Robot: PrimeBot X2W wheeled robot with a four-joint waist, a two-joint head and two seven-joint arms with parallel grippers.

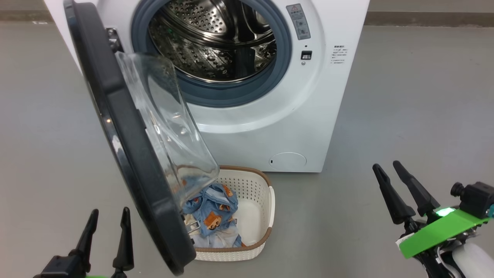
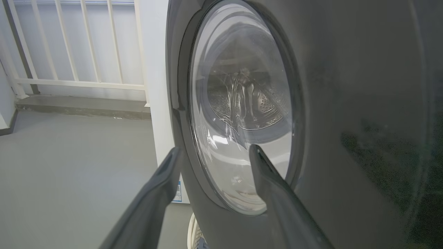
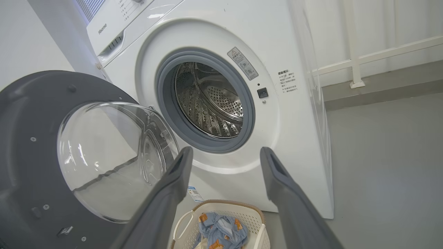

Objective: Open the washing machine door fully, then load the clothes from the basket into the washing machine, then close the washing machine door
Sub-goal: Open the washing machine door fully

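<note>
One door [image 1: 131,154] stands open — clothes [image 1: 212,210] lie in basket [image 1: 249,185]

grey floor [image 1: 417,96], white railing [image 2: 79,45]

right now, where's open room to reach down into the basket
Bare floor between the basket and the right gripper; the basket's right half is open from above. Crowded on its left: the washing machine door overhangs the clothes.

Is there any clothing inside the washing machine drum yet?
No, the steel drum looks bare, and the clothes lie in the basket.
</note>
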